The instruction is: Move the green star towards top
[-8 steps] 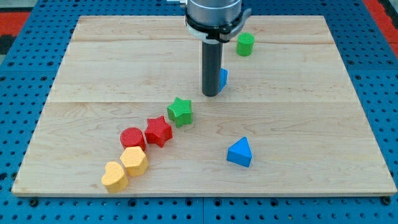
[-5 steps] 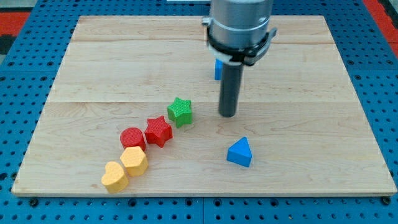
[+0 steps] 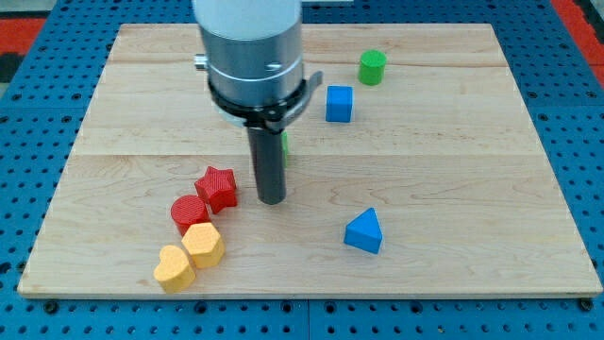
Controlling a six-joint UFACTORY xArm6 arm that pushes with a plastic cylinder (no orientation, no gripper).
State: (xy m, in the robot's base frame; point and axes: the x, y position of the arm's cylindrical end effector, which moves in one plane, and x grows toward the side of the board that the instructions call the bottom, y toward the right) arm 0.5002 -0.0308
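Observation:
The green star (image 3: 284,144) is almost wholly hidden behind my dark rod; only a thin green sliver shows at the rod's right edge, near the middle of the board. My tip (image 3: 272,200) rests on the board below that sliver, just right of the red star (image 3: 217,188). I cannot tell whether the rod touches the green star.
A red cylinder (image 3: 190,213), a yellow hexagon (image 3: 203,244) and a yellow heart (image 3: 175,268) run in a line down-left of the red star. A blue cube (image 3: 339,103) and a green cylinder (image 3: 372,67) sit toward the top right. A blue triangular block (image 3: 364,231) lies at the lower right.
My tip swept from right of the green star to the left and down. The green star shifted toward the top, behind the rod. The red star and red cylinder slid slightly left.

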